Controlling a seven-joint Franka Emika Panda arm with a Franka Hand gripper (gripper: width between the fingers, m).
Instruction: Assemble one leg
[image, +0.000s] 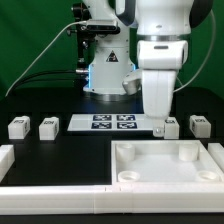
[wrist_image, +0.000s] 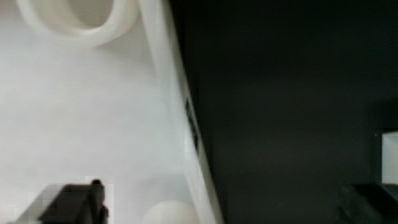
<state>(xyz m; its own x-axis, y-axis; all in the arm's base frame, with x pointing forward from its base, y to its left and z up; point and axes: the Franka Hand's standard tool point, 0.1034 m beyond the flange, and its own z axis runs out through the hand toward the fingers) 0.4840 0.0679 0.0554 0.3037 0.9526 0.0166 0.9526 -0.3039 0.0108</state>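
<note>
Several small white legs with tags stand in a row on the black table: two at the exterior view's left (image: 17, 127) (image: 47, 127) and two at the right (image: 170, 127) (image: 199, 125). My gripper (image: 160, 127) hangs low just beside the nearer right leg, over the far edge of the large white tray-like piece (image: 200, 160). In the wrist view the gripper (wrist_image: 217, 205) is open, its dark fingers (wrist_image: 71, 205) wide apart, with only that piece's edge (wrist_image: 175, 100) and bare table between them. A white sliver (wrist_image: 391, 150) shows at the frame edge; I cannot tell what it is.
The marker board (image: 112, 123) lies between the two pairs of legs. A round socket (wrist_image: 89, 20) of the tray-like piece shows in the wrist view. White rails run along the front (image: 60, 190) and left (image: 5, 158). The robot base (image: 108, 70) stands behind.
</note>
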